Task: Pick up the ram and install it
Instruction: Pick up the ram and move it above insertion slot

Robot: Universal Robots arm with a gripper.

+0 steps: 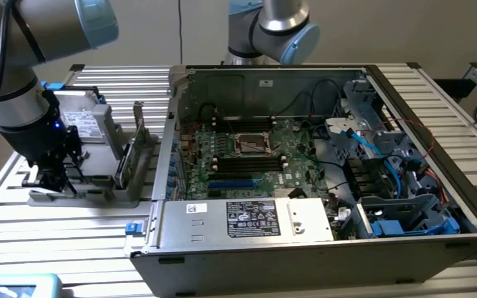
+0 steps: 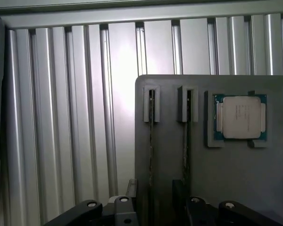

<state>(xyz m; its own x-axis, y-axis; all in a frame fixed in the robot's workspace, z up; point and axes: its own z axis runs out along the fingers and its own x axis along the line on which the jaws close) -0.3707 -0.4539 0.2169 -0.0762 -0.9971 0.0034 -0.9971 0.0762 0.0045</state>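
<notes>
Two ram sticks stand edge-on in slots of a grey holder [image 2: 226, 188]. One ram stick [image 2: 152, 141] runs between my fingertips; the other ram stick [image 2: 186, 141] lies just outside them. My gripper [image 2: 155, 195] is open, with one dark finger [image 2: 132, 187] on each side of the first stick, apart from it. In the exterior view the gripper [image 1: 52, 180] hangs low over the holder [image 1: 97, 195] at the exterior view's left, beside the open computer case [image 1: 305, 161]. The motherboard [image 1: 247, 146] has black slots [image 1: 247, 164] near its socket.
A processor chip [image 2: 240, 117] sits in a pocket of the holder next to the sticks. A silver-grey hard drive [image 1: 85, 124] and an upright card [image 1: 135, 146] stand on the holder. Ribbed aluminium table [image 2: 61, 117] surrounds it. A second arm [image 1: 272, 31] rises behind the case.
</notes>
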